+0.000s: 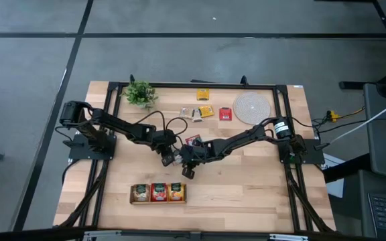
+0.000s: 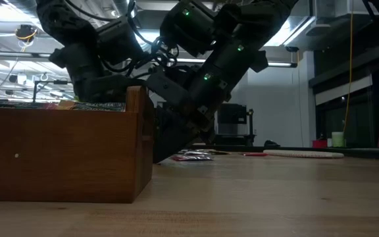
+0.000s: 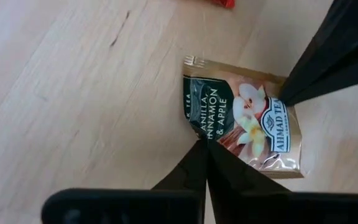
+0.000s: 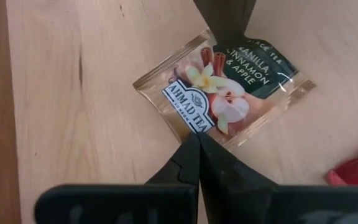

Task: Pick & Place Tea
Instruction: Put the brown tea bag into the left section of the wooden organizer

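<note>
Centrally on the table (image 1: 246, 191), a vanilla, cinnamon and apple tea sachet (image 3: 244, 124) is pinched from opposite edges; the left hand (image 3: 205, 146) is clamped on one edge, the right hand (image 4: 199, 138) on the other; more sachets (image 1: 206, 111) are seen near the woven mat (image 1: 252, 107); the wooden tray (image 1: 158, 200) is well apart.

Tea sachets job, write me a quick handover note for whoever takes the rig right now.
Left gripper: shut on the glossy vanilla, cinnamon and apple tea sachet at mid-table.
Right gripper: shut on the opposite edge of the same sachet, so both arms hold it together.
Long wooden three-compartment tray: at the front of the table, sachets in all three compartments.
Loose sachets: a yellow-orange one, a red one and a few more near the round pale woven mat.
Left: one gripper likely needs to release, then tray this sachet and the loose ones.
</note>
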